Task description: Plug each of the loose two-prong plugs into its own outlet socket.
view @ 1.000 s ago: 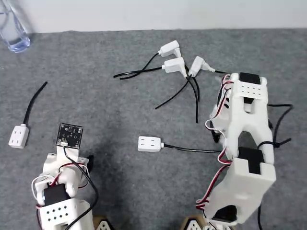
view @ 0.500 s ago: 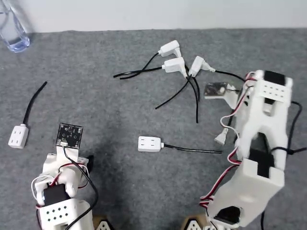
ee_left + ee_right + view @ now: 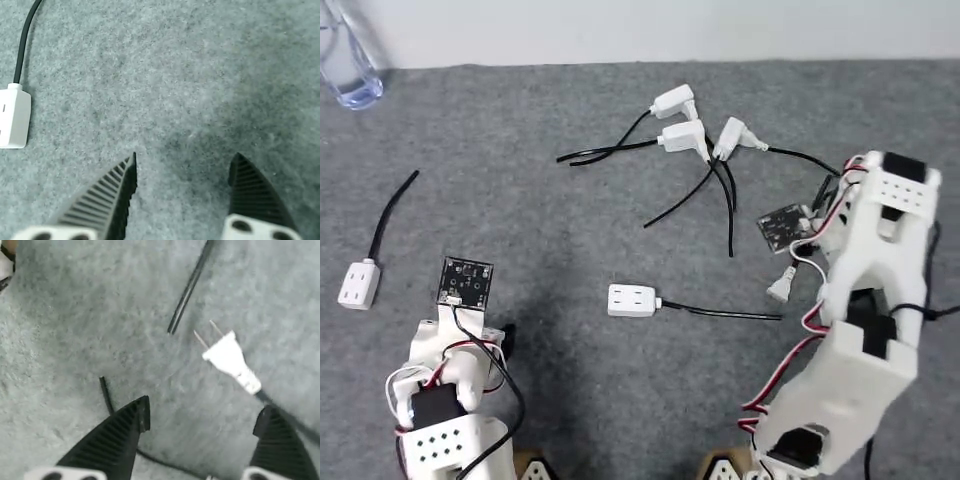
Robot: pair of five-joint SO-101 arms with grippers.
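The right pincer [image 3: 200, 437] stands wide open over the grey carpet [image 3: 65, 315]. The white two-prong plug [image 3: 227, 357] lies just ahead of its gap, untouched. The left pincer [image 3: 182, 192] is equally wide, with a white outlet block [image 3: 12, 122] ahead of it and well off to one side.

Three white plugs [image 3: 685, 137] clustered on grey carpet [image 3: 540, 230], outlet socket [image 3: 632, 300] at centre, second socket [image 3: 358, 284] far left, well apart
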